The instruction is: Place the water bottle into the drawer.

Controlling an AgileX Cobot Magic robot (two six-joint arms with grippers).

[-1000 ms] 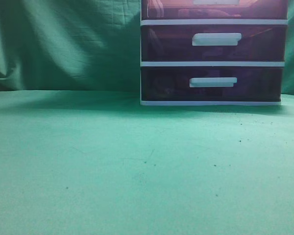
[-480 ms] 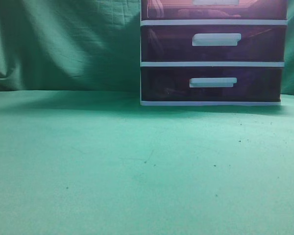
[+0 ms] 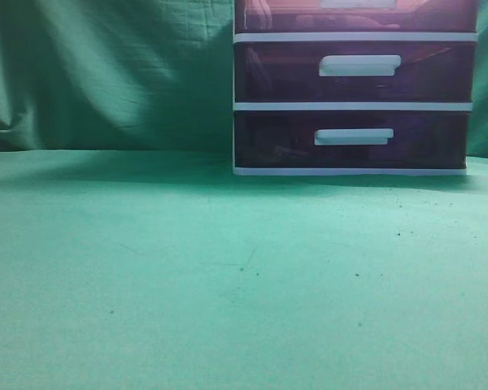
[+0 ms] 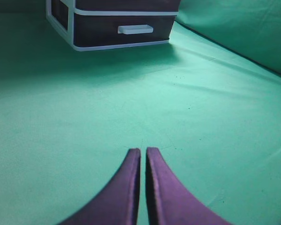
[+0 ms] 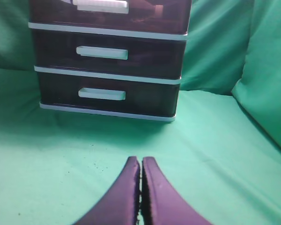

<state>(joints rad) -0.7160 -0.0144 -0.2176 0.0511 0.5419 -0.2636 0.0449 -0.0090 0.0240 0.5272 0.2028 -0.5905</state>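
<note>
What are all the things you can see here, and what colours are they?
drawer unit: one, white frame, on the green cloth at the back right of the exterior view.
top drawer: one, reddish-pink, white handle, top tier, cut off by the top edge.
darker drawers: two, purple-brown, white handles, middle and bottom tiers, both closed.
table cloth: one, green, covering the table.
backdrop cloth: one, darker green, hanging behind.
water bottle: none in view.
left claw: one, purple, fingers together, over bare cloth.
right claw: one, purple, fingers together, facing the drawers.
</note>
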